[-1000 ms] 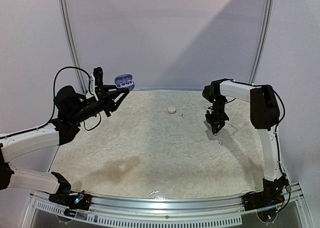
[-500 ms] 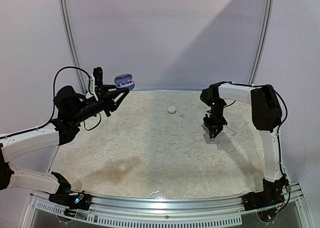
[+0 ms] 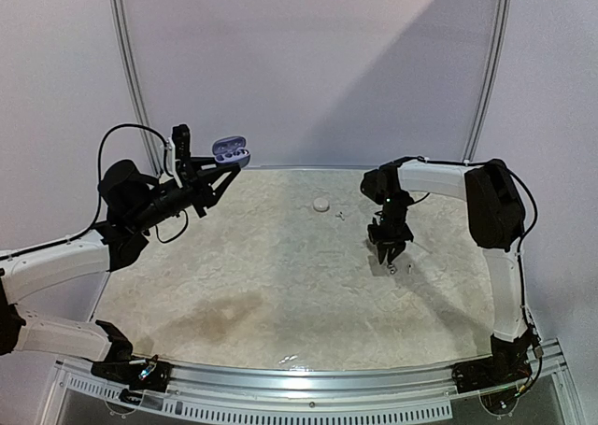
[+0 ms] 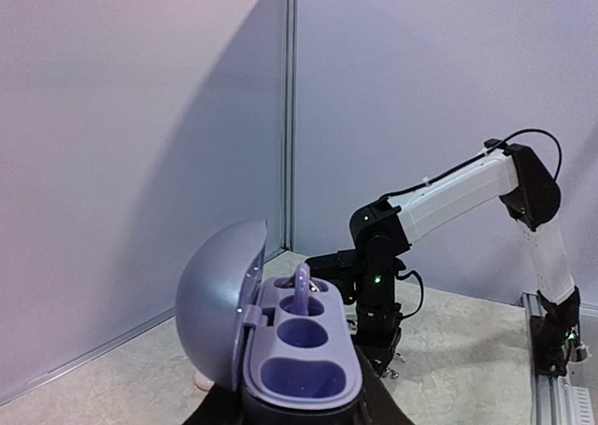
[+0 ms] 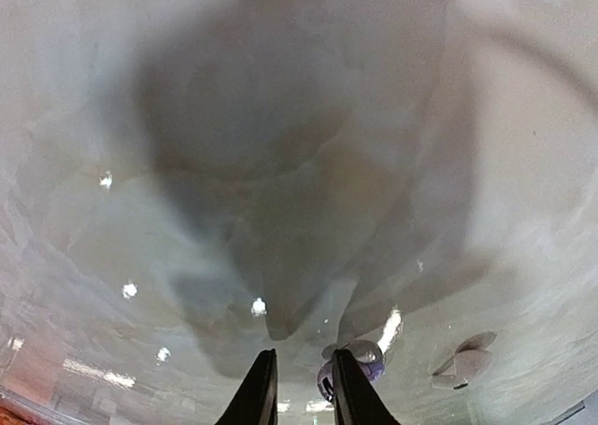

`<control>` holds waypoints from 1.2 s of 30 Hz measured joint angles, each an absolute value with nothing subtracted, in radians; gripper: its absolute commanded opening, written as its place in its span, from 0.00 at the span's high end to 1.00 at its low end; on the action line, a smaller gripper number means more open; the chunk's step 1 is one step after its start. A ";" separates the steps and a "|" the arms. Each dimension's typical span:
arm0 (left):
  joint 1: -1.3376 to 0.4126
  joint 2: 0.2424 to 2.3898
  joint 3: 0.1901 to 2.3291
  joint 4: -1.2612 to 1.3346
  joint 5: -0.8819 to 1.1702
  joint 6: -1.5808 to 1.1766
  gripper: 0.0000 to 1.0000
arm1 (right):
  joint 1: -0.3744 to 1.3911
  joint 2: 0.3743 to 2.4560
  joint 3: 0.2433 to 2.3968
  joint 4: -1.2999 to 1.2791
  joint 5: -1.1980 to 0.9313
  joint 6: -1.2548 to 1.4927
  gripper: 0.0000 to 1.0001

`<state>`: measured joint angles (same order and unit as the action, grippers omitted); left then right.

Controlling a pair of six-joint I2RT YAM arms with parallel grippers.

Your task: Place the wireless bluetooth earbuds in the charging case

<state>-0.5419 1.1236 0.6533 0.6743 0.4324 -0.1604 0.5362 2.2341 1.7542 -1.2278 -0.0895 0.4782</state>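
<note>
My left gripper (image 3: 218,170) is shut on the lavender charging case (image 3: 231,150), held high over the table's back left corner. Its lid (image 4: 220,299) stands open. One earbud (image 4: 302,290) stands in the far socket, and the two nearer sockets are hollow. My right gripper (image 3: 386,254) points down just above the table, right of centre. Its jaws stand narrowly apart with nothing between them (image 5: 302,355). A small purple-silver earbud (image 5: 355,363) lies on the table just outside the right finger (image 5: 344,388), and shows as a speck (image 3: 393,269) in the top view.
A white round case (image 3: 321,204) lies at the back centre with a tiny piece (image 3: 340,215) beside it. A pale small piece (image 5: 462,367) lies right of the earbud. The table (image 3: 280,285) has a raised metal rail along its near edge.
The right gripper has moved left, toward the earbud on the table, and its jaws have parted a little. The left arm and the case have not moved.
</note>
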 measured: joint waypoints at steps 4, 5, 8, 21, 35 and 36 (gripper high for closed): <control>-0.542 1.121 0.646 0.678 0.432 -0.160 1.00 | 0.538 2.197 1.737 -1.230 -0.068 0.490 0.78; -0.542 1.120 0.644 0.678 0.432 -0.160 1.00 | 0.538 2.189 1.735 -1.230 -0.061 0.492 0.79; -0.542 1.119 0.640 0.680 0.432 -0.160 1.00 | 0.538 2.144 1.716 -1.220 -0.025 0.506 0.79; -0.542 1.105 0.633 0.693 0.430 -0.160 1.00 | 0.538 1.980 1.464 -1.078 -0.015 0.629 0.85; -0.542 1.105 0.627 0.692 0.429 -0.158 1.00 | 0.537 2.009 1.453 -1.037 -0.025 0.655 0.85; -0.542 1.105 0.627 0.692 0.429 -0.158 1.00 | 0.537 2.011 1.453 -1.038 -0.025 0.656 0.85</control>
